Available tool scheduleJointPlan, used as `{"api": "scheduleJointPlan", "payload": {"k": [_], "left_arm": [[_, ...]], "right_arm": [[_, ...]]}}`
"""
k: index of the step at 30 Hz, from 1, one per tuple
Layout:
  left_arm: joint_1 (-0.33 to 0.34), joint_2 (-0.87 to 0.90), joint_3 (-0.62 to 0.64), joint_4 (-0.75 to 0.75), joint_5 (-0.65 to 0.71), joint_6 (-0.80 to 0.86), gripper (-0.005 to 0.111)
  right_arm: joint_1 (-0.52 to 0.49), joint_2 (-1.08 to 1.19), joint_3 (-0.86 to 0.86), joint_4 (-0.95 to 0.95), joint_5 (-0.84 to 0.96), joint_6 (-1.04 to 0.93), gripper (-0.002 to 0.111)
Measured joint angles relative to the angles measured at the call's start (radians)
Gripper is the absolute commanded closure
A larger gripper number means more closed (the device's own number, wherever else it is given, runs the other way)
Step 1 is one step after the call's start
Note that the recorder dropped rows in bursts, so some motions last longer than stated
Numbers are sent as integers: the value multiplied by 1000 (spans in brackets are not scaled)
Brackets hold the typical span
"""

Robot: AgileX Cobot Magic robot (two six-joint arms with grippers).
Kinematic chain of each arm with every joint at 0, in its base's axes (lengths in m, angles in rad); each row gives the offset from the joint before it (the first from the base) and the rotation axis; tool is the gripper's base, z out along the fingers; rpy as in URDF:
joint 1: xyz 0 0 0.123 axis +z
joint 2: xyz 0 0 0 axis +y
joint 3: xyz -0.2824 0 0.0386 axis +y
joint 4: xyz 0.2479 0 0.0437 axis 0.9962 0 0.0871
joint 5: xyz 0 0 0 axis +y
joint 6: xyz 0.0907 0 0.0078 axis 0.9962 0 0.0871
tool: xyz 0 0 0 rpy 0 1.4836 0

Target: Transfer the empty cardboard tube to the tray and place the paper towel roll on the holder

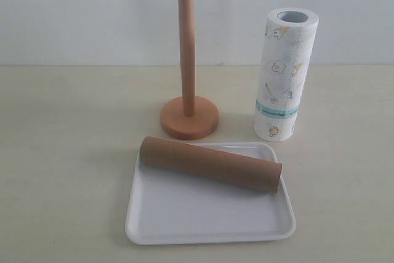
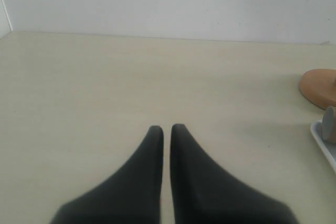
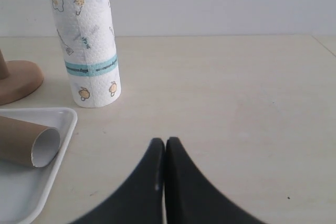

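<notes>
Left gripper [image 2: 167, 128] hangs low over the table [image 1: 61, 152], jaws pressed together, and the right gripper [image 3: 165, 141] is closed as well, empty. The empty cardboard tube [image 1: 212, 164] lies slanted across the tray [image 1: 203, 217]. The paper towel roll [image 1: 284, 75] stands upright just beside the holder [image 1: 186, 60].

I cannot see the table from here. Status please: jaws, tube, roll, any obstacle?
Left gripper, right gripper: jaws shut, empty. Cardboard tube lies across tray. Paper towel roll upright on table beside holder, not mounted. Nothing in the way.
</notes>
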Motion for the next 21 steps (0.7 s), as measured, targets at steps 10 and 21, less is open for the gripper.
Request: {"api": "scheduleJointPlan", "payload": {"k": [10, 21], "left_arm": [[0, 0, 0, 0, 0, 2, 102], [-22, 0, 0, 0, 0, 4, 102]], "right_arm": [[0, 0, 0, -43, -297, -94, 108], [0, -2, 0, -46, -788, 95, 108]]}}
